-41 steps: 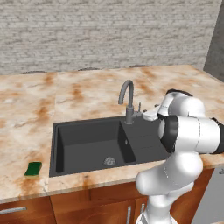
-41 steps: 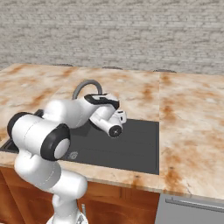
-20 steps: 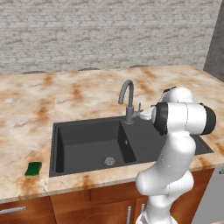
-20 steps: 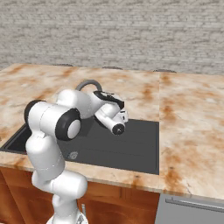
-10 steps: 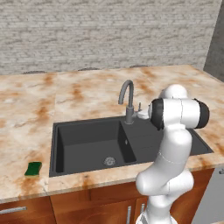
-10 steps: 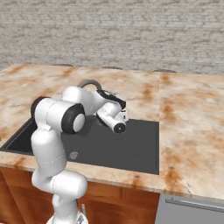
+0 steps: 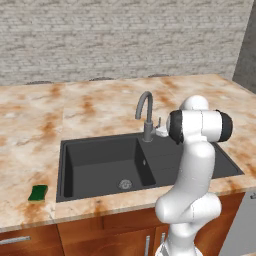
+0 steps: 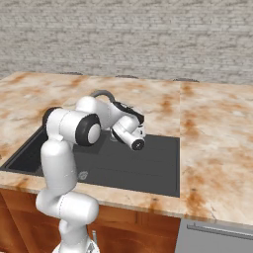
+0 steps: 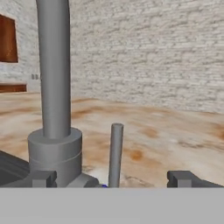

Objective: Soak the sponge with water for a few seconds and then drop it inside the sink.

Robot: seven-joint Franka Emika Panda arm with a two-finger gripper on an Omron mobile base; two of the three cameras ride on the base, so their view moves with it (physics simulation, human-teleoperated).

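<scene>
While the small green rectangular sponge (image 7: 38, 192) lies flat on the marbled tan counter (image 7: 30, 125), just left of the front left corner of the large dark grey-black rectangular sink (image 7: 100, 162) and well apart from the arm, the two-finger hand (image 9: 113, 179) is positioned at the base of the grey curved faucet (image 7: 145, 112). In the hand view, the two dark fingertips (image 9: 41, 178) stand far apart, with nothing between them except a thin upright grey faucet lever (image 9: 115, 153), which neither tip touches. The thick grey faucet column (image 9: 54, 74) rises from its round base just left of the lever. In the right base view, the hand (image 8: 134, 140) sits over the sink's flat drainboard (image 8: 153, 163), close to the faucet. The basin holds a round metal drain (image 7: 124, 184). A grey brick wall (image 7: 125, 40) runs behind the counter.
</scene>
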